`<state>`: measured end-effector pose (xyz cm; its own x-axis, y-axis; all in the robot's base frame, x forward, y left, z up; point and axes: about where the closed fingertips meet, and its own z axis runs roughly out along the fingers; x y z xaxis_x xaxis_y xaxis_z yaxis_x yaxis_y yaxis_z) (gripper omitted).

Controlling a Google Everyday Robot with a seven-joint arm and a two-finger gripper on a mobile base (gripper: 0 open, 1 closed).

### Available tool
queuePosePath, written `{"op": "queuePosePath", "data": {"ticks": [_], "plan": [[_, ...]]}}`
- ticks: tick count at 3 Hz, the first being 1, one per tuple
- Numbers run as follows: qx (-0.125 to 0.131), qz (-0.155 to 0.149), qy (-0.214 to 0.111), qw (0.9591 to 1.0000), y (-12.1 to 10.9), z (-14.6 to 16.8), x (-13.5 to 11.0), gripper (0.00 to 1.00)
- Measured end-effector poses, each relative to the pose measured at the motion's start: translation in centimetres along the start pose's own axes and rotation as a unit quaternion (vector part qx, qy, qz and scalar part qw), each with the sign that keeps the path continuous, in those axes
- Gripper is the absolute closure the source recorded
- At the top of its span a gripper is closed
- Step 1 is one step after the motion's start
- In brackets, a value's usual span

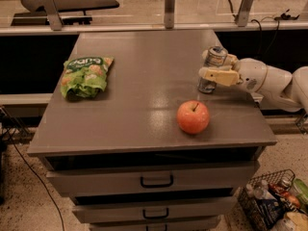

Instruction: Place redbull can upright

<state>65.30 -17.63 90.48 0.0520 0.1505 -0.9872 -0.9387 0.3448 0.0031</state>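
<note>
The redbull can [208, 84], silver and blue, stands upright on the grey table [144, 57] near its right edge. My gripper [206, 65] reaches in from the right and is opening around the can, with one cream finger [216, 75] across its front and the other behind its top. The can's base looks to be at the tabletop; I cannot tell if it bears on it.
A red apple [193, 116] sits in front of the can, near the front right. A green snack bag [85, 76] lies at the left. The table has drawers [156, 181] below. A wire basket of items [274, 206] stands on the floor at the right.
</note>
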Motion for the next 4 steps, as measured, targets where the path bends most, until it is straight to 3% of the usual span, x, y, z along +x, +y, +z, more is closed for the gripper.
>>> {"op": "queuePosePath", "data": {"ticks": [1, 2, 4], "plan": [[0.003, -0.002, 0.009, 1.0000, 0.1, -1.2, 0.2, 0.00], [0.007, -0.005, 0.021, 0.9997, 0.2, -2.7, 0.2, 0.00], [0.008, -0.034, 0.084, 0.9959, 0.0, -5.7, -2.3, 0.00]]}}
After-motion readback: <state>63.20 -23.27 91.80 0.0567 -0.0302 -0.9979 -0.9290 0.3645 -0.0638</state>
